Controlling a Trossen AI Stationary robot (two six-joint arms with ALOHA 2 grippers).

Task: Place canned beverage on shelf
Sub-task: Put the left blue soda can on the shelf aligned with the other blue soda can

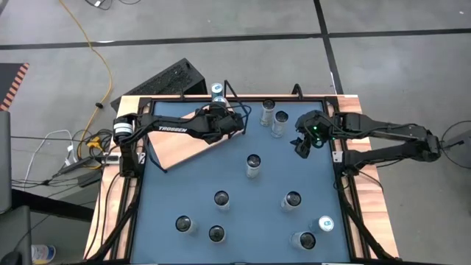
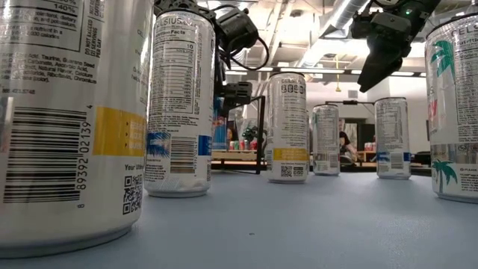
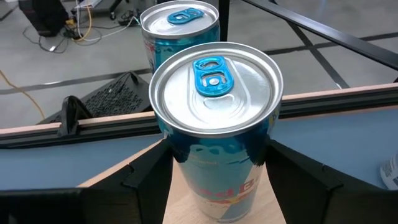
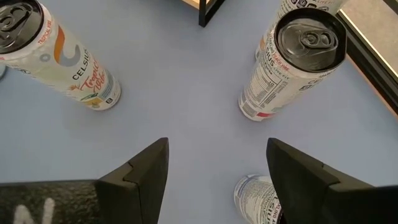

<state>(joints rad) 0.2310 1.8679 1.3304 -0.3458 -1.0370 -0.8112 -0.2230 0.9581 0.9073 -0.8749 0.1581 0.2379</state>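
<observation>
Left tool [image 3: 214,163] clasped the blue aluminium can with blue tab [image 3: 214,93] upright on the pale-wood shelf board [image 1: 184,146] beside another can; release straight, lift clear (right tool [image 1: 302,144] idle, spread wide).

Grey concrete floor [image 1: 243,18] with a yellow cable [image 1: 94,55], exposed ceiling ducts [image 2: 340,19] overhead.

A robotics lab or workshop. The blue desk [image 1: 243,213] stands on a bare concrete floor [image 1: 221,22] crossed by a yellow cable [image 1: 99,55]; a large black box lies beyond the desk's far edge. Exposed ceiling ducts [image 2: 340,19] run overhead, and a seated person [image 2: 345,146] shows in the room behind.
</observation>
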